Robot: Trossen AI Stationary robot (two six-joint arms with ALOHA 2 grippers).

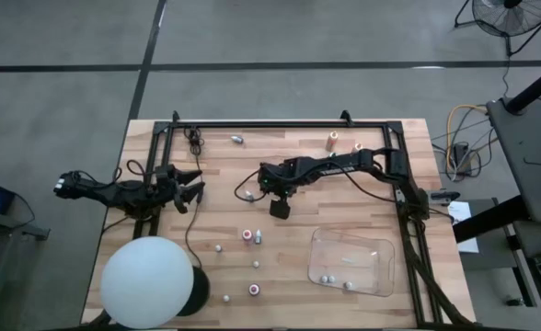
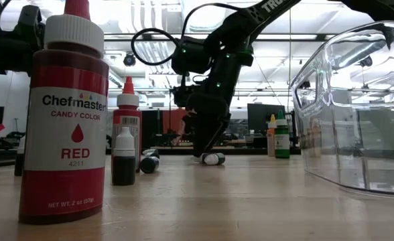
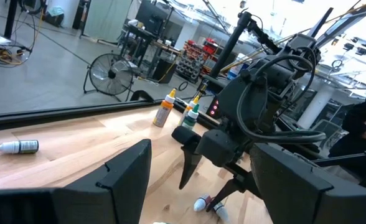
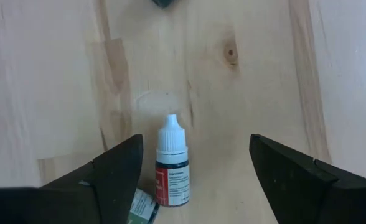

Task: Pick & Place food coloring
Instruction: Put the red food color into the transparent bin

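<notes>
Food coloring bottles are scattered over the wooden table. One small white-capped bottle (image 4: 172,168) lies on its side at mid-table, seen in the low view as the bottle (image 2: 212,158). My right gripper (image 4: 195,168) points steeply down over it, open, a finger on either side and clear of it. A second bottle (image 4: 143,208) lies by one finger. Other bottles stand nearer the front edge (image 1: 247,235), and three stand at the far edge (image 1: 331,140). My left gripper (image 1: 195,188) waits open at the table's left, level, holding nothing.
A clear plastic tray (image 1: 381,246) sits at the near right with two bottles in it (image 1: 326,278). A big white ball (image 1: 146,280) fills the near left corner. A black frame (image 1: 280,124) runs along the far edge. A large red bottle (image 2: 63,120) stands near the front edge.
</notes>
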